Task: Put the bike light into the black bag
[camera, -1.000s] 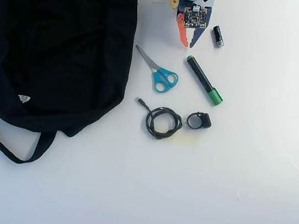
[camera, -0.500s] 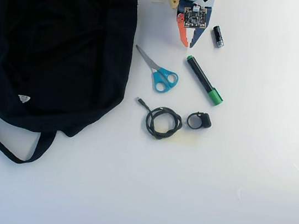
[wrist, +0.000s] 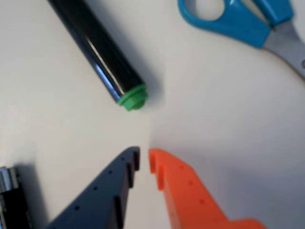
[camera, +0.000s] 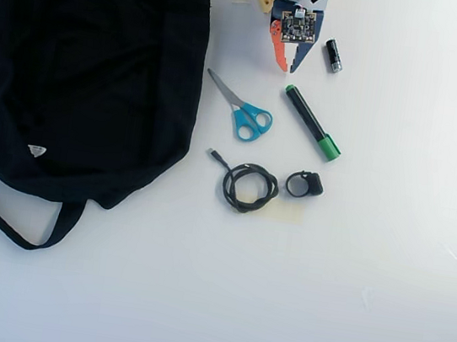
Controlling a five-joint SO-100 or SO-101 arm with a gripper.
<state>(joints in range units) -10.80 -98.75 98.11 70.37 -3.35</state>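
The bike light, a tiny black loop strap with a blocky body, lies on the white table right of the coiled cable; it is out of the wrist view. The black bag lies at the left with its strap trailing toward the front. My gripper is at the top middle, well above the bike light in the picture, with a marker between them. In the wrist view the gripper has its blue and orange fingers nearly touching and holds nothing.
A black marker with green cap lies just ahead of the fingertips. Blue-handled scissors, a coiled black cable and a small black cylinder lie nearby.
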